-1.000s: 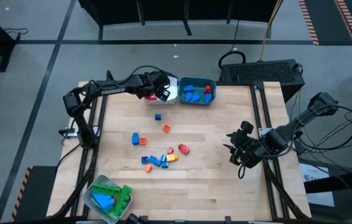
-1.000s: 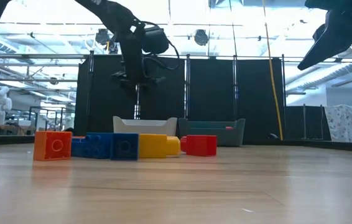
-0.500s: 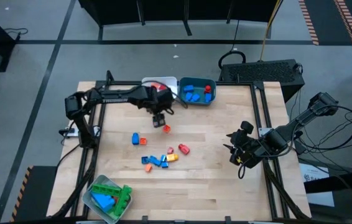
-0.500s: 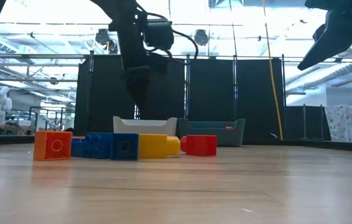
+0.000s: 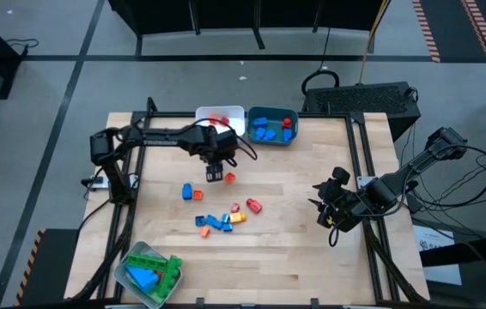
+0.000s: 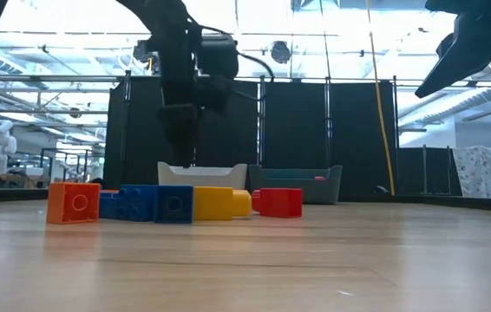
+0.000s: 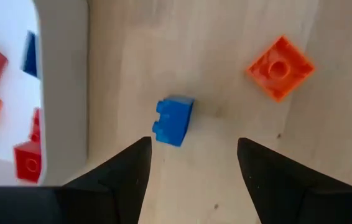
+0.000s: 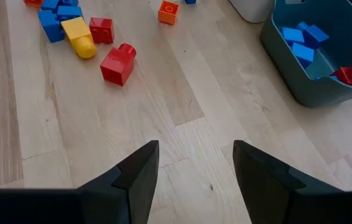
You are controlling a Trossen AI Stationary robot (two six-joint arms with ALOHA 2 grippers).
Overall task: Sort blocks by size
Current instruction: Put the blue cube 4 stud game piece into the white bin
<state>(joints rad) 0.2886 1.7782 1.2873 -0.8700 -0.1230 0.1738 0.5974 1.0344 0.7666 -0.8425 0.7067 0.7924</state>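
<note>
My left gripper is open and points down over the far middle of the table; it also shows in the low view. A small blue block lies on the wood just ahead of the gap between its fingers, untouched. A small orange block lies close by, also visible in the high view. More blocks lie in a loose cluster at mid-table. My right gripper is open and empty, raised at the table's right side.
A white bin with red blocks and a teal bin with blue and red blocks stand at the far edge. A clear-grey bin with green and blue blocks sits at the near left corner. Bare wood lies between the cluster and the right arm.
My left gripper has moved from over the white bin toward the table's near edge and gone down, and now stands over the small blue block. The blocks on the table have stayed where they were.
</note>
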